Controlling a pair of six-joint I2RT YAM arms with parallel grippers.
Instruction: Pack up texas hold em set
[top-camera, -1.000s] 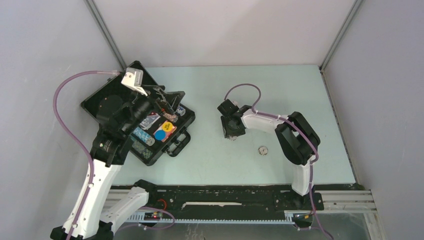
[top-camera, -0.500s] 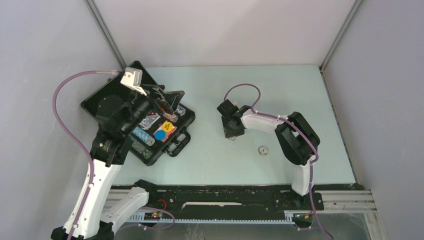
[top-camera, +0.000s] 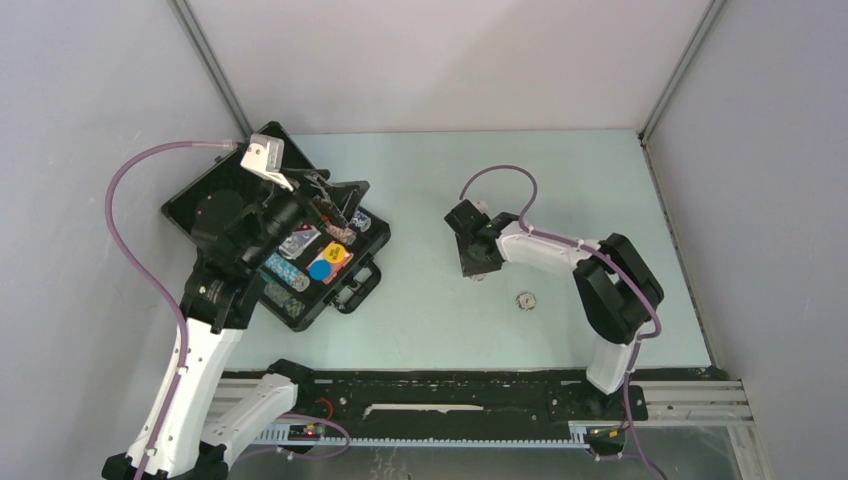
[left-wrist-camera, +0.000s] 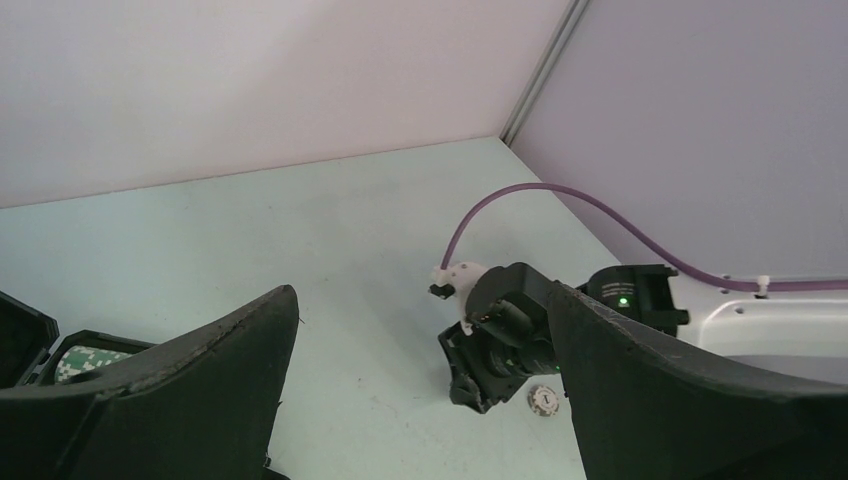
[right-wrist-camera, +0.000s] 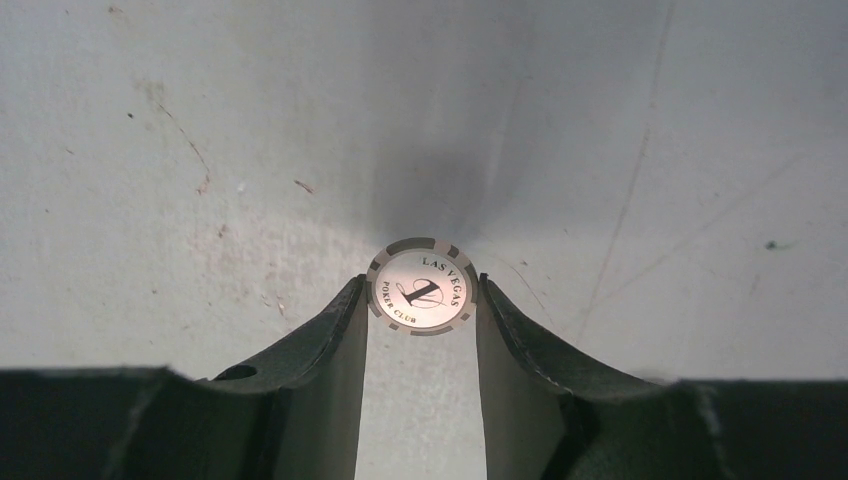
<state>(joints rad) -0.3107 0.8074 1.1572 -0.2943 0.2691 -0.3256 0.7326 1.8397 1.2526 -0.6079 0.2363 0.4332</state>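
Right gripper (right-wrist-camera: 420, 300) clamps a poker chip (right-wrist-camera: 420, 285) by its rim, one dark fingertip pressed against each side, the face marked "Las Vegas Poker Club" turned up toward the wrist camera. The pale table (top-camera: 430, 170) lies directly beyond the jaws; whether the chip touches it cannot be told. A second chip (top-camera: 525, 300) lies flat on the table near these jaws, off to their outer side and toward the arm's base, apart from them.

Left gripper (left-wrist-camera: 422, 298) hangs with its fingers (left-wrist-camera: 200, 380) spread wide and nothing between them. Through that gap, well ahead of the jaws, the wrist camera frames the other arm's gripper and the loose chip just beside it. Below the jaws lies the open black briefcase (top-camera: 215, 205), its lid laid back toward the left wall. Chip rows (top-camera: 283, 270) fill the foam tray beneath and behind the spread fingers, and one green-and-white row shows just outside the left finger in the wrist view. A blue disc (top-camera: 320, 269) rests in the tray next to the rows, with an orange-and-yellow piece touching it. The case's handle (top-camera: 362, 284) juts from the tray's edge on the side facing the held chip.
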